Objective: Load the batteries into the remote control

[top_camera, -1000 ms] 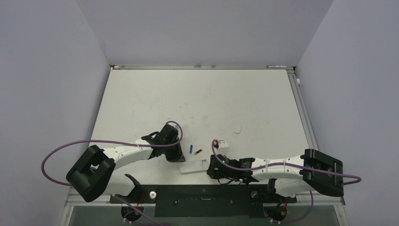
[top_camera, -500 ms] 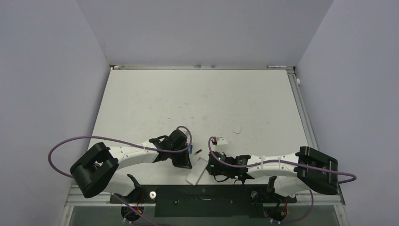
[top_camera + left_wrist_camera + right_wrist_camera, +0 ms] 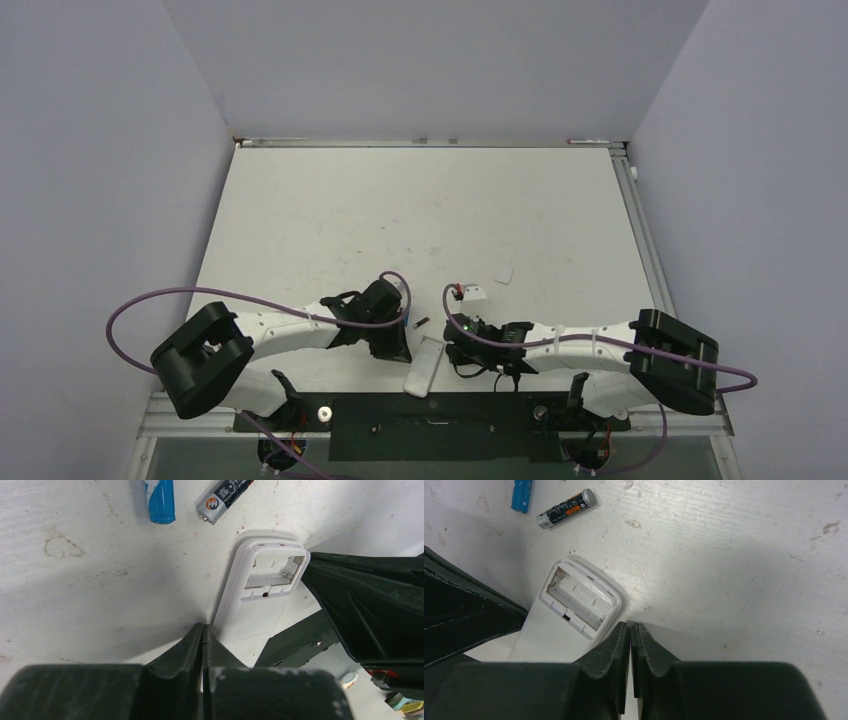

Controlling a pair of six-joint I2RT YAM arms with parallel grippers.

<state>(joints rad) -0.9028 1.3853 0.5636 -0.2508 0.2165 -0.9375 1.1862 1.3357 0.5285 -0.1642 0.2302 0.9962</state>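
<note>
Two arms meet close to the near edge of the counter [image 3: 400, 200]. Between them lies the small white rectangular plastic remote control [image 3: 260, 600], back side up, with one end at that edge. Its battery compartment is uncovered and has nothing in it, so you can see the metal contact inside.

The jaws of the left gripper [image 3: 202, 630] are pressed together and carry nothing, and their tip sits just beside one long side of the remote control. The jaws of the right gripper [image 3: 630, 627] are also together and carry nothing, and their tip is near the compartment end on the other side. I judge that you use both as pushers, to turn the remote control so that it points toward the near edge.

The slim blue battery [image 3: 160, 497] and the slim dark battery with a metallic tip [image 3: 227, 497] lie flat just beyond the compartment end, toward the counter's middle. They are near each other but apart.

A small flat white piece [image 3: 505, 274] lies further out, well apart from the rest. I think the arms themselves are the main obstacle, because each one crowds the remote control's side.
</note>
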